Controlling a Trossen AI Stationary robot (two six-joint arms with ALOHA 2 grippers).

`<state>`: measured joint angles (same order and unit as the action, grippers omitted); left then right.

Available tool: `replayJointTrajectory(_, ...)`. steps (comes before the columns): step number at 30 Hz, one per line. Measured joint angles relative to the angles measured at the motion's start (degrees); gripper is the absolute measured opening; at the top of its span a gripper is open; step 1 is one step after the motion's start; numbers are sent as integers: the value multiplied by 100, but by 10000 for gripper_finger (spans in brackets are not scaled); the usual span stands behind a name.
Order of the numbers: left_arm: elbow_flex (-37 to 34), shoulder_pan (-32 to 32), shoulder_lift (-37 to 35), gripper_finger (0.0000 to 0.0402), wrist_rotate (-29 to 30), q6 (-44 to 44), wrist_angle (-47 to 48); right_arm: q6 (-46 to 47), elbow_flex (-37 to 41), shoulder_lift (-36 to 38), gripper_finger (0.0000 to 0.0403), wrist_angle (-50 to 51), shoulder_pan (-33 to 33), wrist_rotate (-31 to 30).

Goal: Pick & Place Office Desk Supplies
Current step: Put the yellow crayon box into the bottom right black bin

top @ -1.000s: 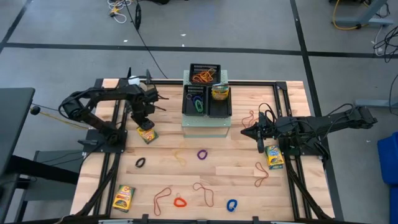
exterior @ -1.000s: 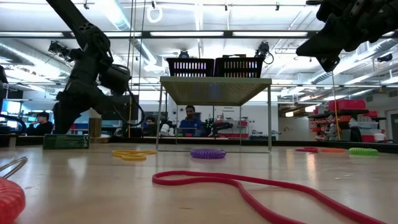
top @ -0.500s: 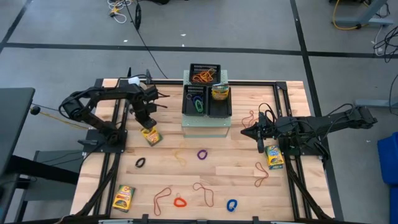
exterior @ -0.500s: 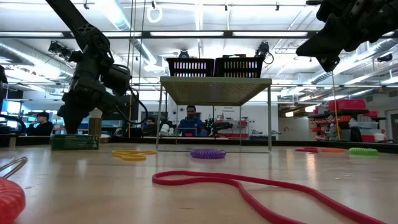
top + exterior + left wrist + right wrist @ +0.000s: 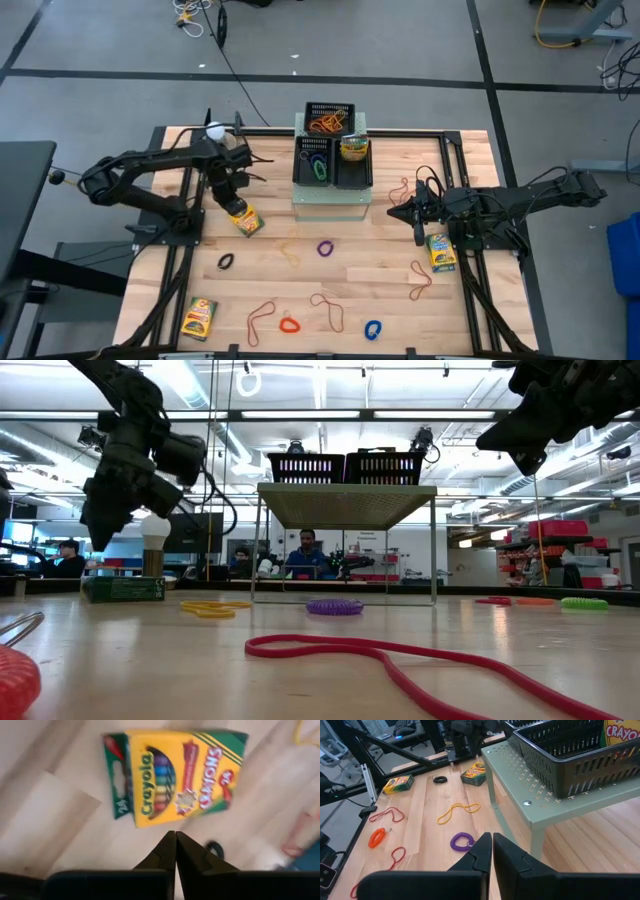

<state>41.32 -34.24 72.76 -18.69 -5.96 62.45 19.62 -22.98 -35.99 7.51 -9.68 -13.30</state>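
Observation:
A yellow-green crayon box (image 5: 175,780) lies flat on the table at the left (image 5: 246,220), also seen in the low view (image 5: 125,588). My left gripper (image 5: 175,836) is shut and empty. It hangs just above the box (image 5: 236,203), clear of it in the low view (image 5: 100,540). My right gripper (image 5: 392,212) is shut and empty, hovering right of the pale-green stand (image 5: 332,205), high above the table (image 5: 525,455). In the right wrist view its fingers (image 5: 491,837) point over a purple loop (image 5: 462,841).
Black mesh trays (image 5: 330,150) with bands and a crayon box sit on the stand. Other crayon boxes lie at the near left (image 5: 200,318) and at the right (image 5: 441,252). Purple (image 5: 325,248), black (image 5: 226,262), red (image 5: 289,324) and blue (image 5: 373,329) loops and orange bands (image 5: 330,305) are scattered across the near half.
My left gripper has shut without taking the crayon box and has risen clear of it. The box has slid a little toward the table's right and near edge and stays flat on the wood.

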Motion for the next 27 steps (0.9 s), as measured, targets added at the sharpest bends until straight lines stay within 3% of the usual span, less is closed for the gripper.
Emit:
replayJointTrajectory(4,0,73,-97,64,570,-448,-264,0,0,0,25,0,-1,0)
replayJointTrajectory(10,-319,-145,-23,153,622,-789,-988,0,0,0,25,0,-1,2)
replayJointTrajectory(14,-664,-180,-21,188,606,-991,-1167,2,0,2,25,0,0,1)
replayJointTrajectory(18,-655,-171,1,189,456,-1056,-1464,1,0,1,25,0,1,0)
replayJointTrajectory(27,-1220,6,63,139,100,-1813,-2296,1,0,2,25,0,0,2)
